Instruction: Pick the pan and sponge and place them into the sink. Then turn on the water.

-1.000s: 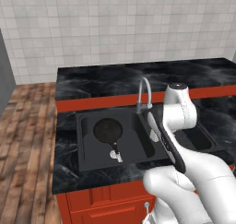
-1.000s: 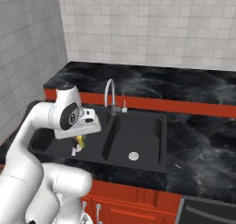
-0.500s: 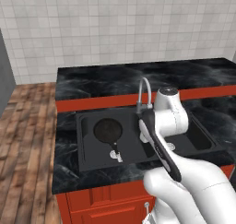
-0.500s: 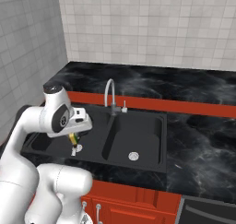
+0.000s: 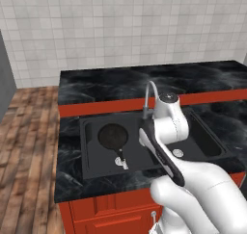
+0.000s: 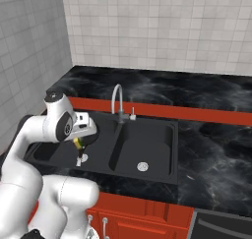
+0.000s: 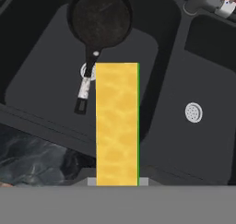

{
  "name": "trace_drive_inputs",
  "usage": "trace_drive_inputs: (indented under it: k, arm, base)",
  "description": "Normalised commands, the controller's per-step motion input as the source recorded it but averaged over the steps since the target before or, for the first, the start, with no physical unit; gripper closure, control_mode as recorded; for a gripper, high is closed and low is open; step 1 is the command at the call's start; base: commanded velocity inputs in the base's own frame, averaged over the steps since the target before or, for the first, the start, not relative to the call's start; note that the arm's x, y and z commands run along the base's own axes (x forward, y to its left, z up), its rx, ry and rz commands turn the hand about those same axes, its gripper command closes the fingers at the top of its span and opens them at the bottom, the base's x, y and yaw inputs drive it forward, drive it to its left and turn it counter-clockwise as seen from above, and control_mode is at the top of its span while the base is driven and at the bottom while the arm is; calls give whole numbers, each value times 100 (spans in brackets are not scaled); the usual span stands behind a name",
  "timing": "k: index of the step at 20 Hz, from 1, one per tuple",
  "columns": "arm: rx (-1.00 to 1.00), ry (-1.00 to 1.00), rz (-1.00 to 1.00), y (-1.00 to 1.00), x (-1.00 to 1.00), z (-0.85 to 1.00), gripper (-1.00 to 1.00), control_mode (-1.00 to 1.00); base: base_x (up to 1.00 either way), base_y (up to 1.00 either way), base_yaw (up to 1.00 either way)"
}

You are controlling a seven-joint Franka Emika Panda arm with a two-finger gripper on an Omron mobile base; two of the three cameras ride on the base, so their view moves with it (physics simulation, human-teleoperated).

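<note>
Pale tiled walls (image 5: 120, 31) back a dark marbled desk (image 5: 106, 86) on red cabinets (image 5: 111, 211), and set into that desk is the black double-basin sink (image 5: 89, 146). From the left base view the pan (image 5: 113, 136) lies flat in the larger basin, its handle running toward the front edge and ending in a pale tip just beside the round drain. The white arm (image 5: 169, 127) stands over the divider and covers most of the smaller basin there, plus the side lever of the silver faucet (image 5: 147, 96).

Over to the right base view: the faucet (image 6: 117, 100) is clear in full, with its little side lever, and the smaller basin's drain (image 6: 142, 166) is plain to see. The pan is tucked behind the wrist here and hard to make out. A scrap of yellow peeks out under the gripper (image 6: 78, 143): that is the sponge (image 6: 78, 143), raised over the larger basin.

The hand view settles it: the sponge (image 7: 117, 124), yellow with a green edge along one side, is pinched in the gripper's jaws, its lower end cut off. Behind it sit the pan (image 7: 100, 19) and both basins, and it covers part of one drain (image 7: 86, 71).
</note>
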Motion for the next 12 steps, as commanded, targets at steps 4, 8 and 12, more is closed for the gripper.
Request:
trace_drive_inputs:
  k: [4,8,12]
  arm:
    - [0,-1,0,13,46,0,100,-100]
    - [0,0,0,18,43,-4,100,-100]
    - [0,0,0,23,42,-10,100,-100]
  base:
    - [0,0,0]
    - [0,0,0]
    - [0,0,0]
